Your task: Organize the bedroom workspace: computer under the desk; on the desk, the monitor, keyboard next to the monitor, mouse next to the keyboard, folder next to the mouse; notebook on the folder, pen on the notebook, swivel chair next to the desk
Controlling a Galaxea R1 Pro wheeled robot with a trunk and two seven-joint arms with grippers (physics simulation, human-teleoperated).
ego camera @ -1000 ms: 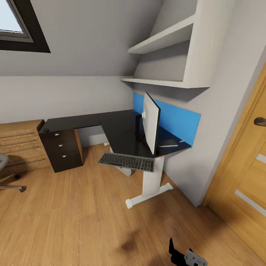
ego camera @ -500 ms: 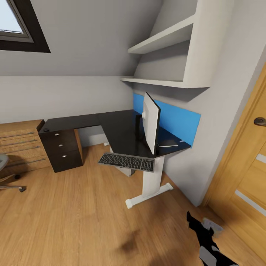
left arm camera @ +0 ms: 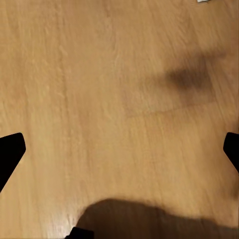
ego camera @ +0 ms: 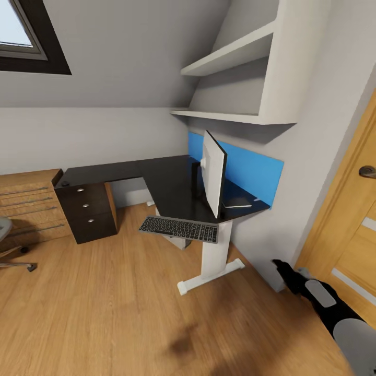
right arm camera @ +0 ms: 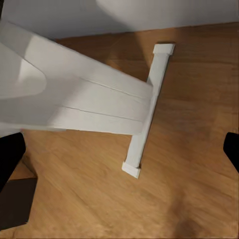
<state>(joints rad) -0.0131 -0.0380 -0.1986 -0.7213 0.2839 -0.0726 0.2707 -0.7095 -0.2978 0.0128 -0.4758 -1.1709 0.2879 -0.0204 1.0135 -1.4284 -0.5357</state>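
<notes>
The black L-shaped desk (ego camera: 167, 180) stands on white legs against a blue back panel. The monitor (ego camera: 213, 172) stands upright on it, seen edge-on. The keyboard (ego camera: 179, 228) juts past the desk's front edge. The swivel chair (ego camera: 6, 245) shows at the frame's left edge

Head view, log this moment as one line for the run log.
keyboard: overhanging desk front edge | monitor: on desk | right gripper: raised near door, empty | left gripper: open over floor

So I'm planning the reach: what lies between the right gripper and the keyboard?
In the head view, the desk's white leg and bare wood floor separate the right gripper from the keyboard.
</notes>
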